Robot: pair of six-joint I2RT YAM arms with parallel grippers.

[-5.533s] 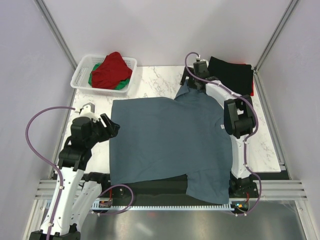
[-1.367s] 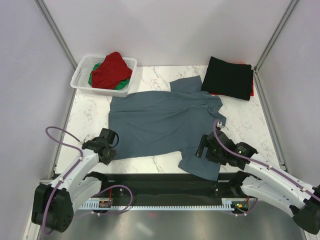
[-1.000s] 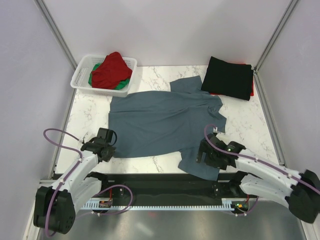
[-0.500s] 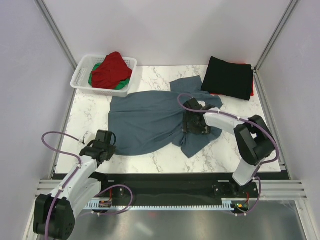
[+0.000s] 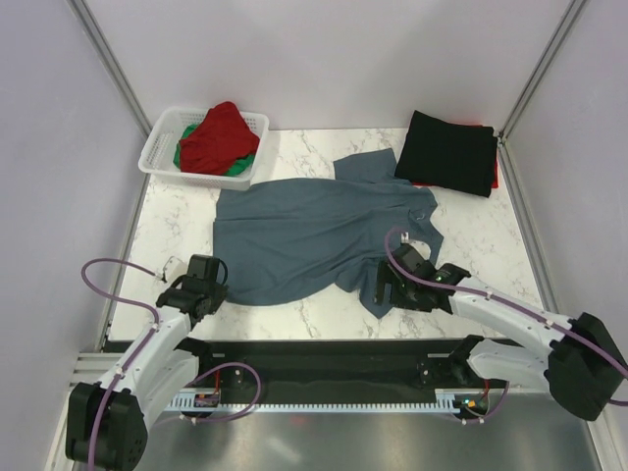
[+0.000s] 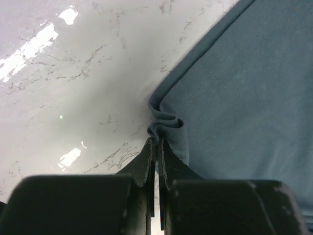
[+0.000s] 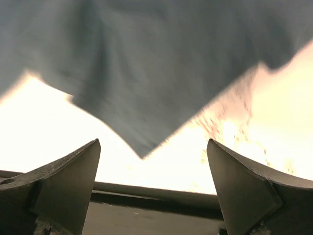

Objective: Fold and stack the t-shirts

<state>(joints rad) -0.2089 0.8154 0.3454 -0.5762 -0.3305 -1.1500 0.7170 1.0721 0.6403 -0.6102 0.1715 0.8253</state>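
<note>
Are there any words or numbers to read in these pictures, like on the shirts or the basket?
No text can be read in any view.
The slate blue-grey soft fabric t-shirt, the folded black t-shirt, the crumpled red t-shirt and the white plastic lattice basket show no print, label or number.

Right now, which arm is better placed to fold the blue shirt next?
Probably left. The left pincer is shut on the near corner of the blue-grey t-shirt, with fabric bunched at its tips. The right pincer is open by the sleeve, holding nothing.
</note>
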